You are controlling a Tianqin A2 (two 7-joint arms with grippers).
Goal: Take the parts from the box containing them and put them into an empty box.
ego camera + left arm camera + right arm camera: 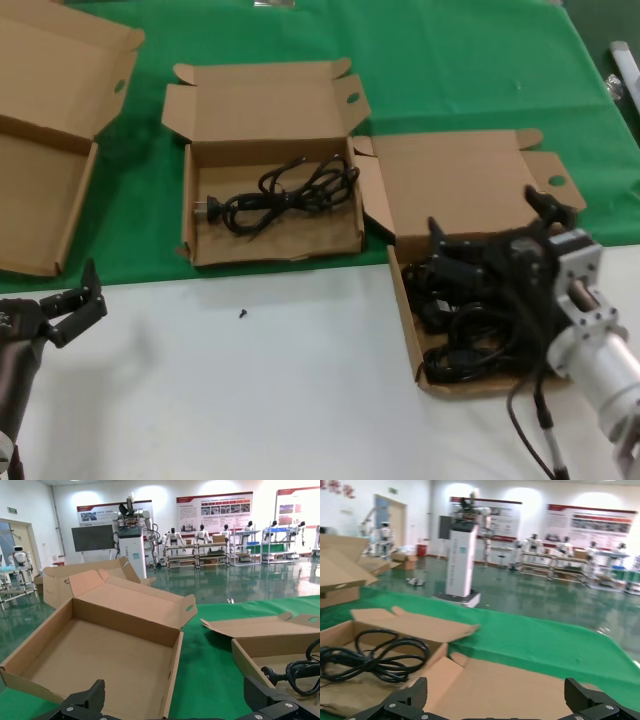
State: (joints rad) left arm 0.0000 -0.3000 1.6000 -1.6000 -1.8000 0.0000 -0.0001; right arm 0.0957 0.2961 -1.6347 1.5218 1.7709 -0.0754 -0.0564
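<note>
The box containing the parts [408,320] lies at the right on the white table, holding a heap of black power cables [470,330]. My right gripper [490,228] hovers open over that heap, nothing between its fingers. In the right wrist view the right gripper [496,694] looks over this box's plain lid [510,690]. Another box [200,250], with splayed flaps, sits at mid-table on the green cloth and holds one black cable [280,198]. The box [427,655] and its cable [370,660] also show in the right wrist view. My left gripper [92,295] waits open at the near left.
A bigger cardboard box with a slanting lid [40,150] lies at the far left, and fills the left wrist view [100,645] beyond the left gripper [175,694]. A small black speck [242,313] lies on the white table [250,390]. Green cloth [450,70] covers the far half.
</note>
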